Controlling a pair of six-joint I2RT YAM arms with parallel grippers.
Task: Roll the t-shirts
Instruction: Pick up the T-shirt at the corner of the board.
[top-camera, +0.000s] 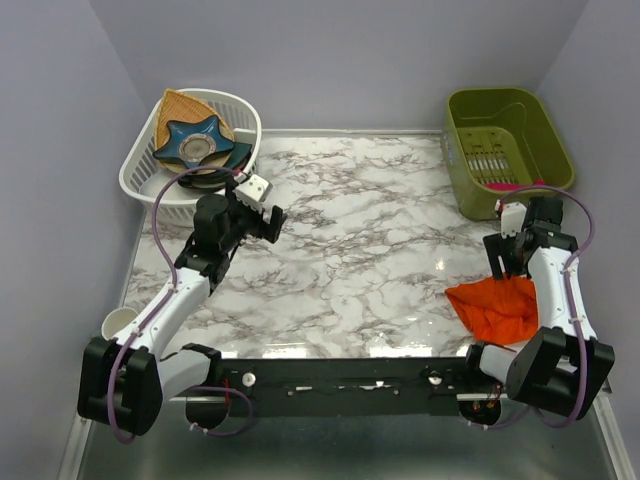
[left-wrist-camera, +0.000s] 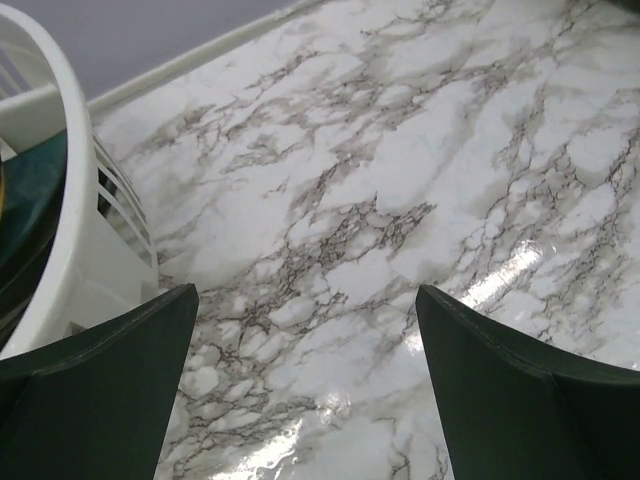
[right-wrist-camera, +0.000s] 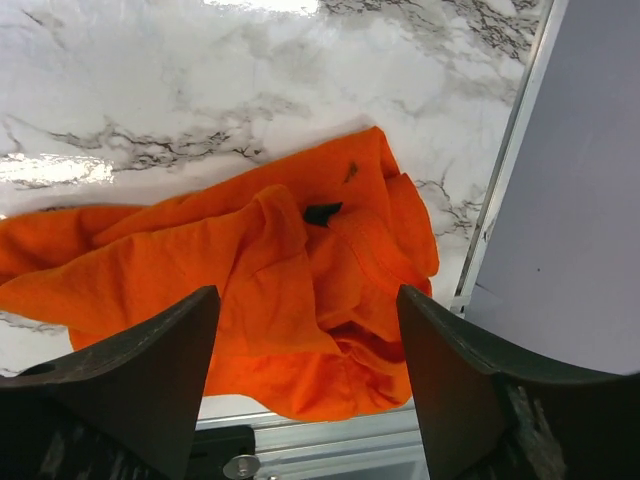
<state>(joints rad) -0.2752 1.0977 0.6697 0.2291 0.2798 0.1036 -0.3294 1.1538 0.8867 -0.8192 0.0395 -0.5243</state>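
Note:
A bright orange t-shirt lies crumpled on the marble table near the front right corner, close to the table's edge. In the right wrist view the t-shirt fills the lower half, with a small dark tag near its middle. My right gripper hovers at the shirt's far edge; its jaws stand apart above the folds, holding nothing. My left gripper hangs open over bare marble beside the white basket, empty.
A white basket at the back left holds a blue star-shaped dish and a tan woven piece. A green bin stands at the back right. A white cup sits by the left arm. The right wall is close to the shirt.

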